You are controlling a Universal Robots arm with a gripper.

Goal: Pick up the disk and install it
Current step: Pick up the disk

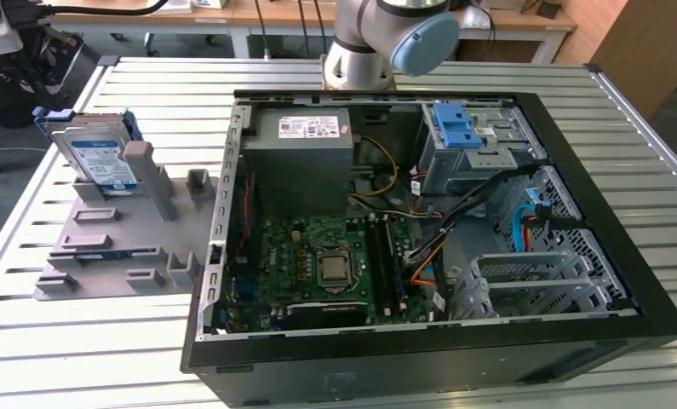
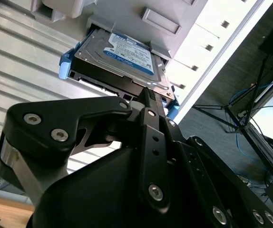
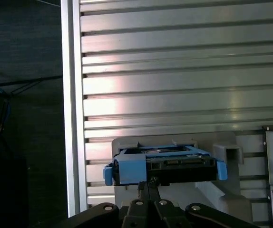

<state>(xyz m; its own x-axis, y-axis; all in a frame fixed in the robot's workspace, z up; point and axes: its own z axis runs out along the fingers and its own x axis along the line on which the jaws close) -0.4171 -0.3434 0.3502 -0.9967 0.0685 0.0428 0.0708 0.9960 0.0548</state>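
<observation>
The disk (image 1: 97, 158) is a silver hard drive with a white-and-blue label in a blue plastic frame. It stands on edge in a grey holder (image 1: 123, 243) at the exterior view's left. In both wrist views my black gripper (image 2: 148, 95) (image 3: 148, 184) hangs just over the top edge of the disk (image 2: 127, 52) (image 3: 165, 164). Its two thin fingers lie together, shut, with nothing between them. Whether the tips touch the disk I cannot tell.
An open black computer case (image 1: 611, 341) lies on the slatted metal table (image 1: 43, 341), at the right of the holder. A grey drive cage with a blue latch (image 1: 463, 132) sits in its far corner. The table edge (image 3: 72, 118) runs close beside the holder.
</observation>
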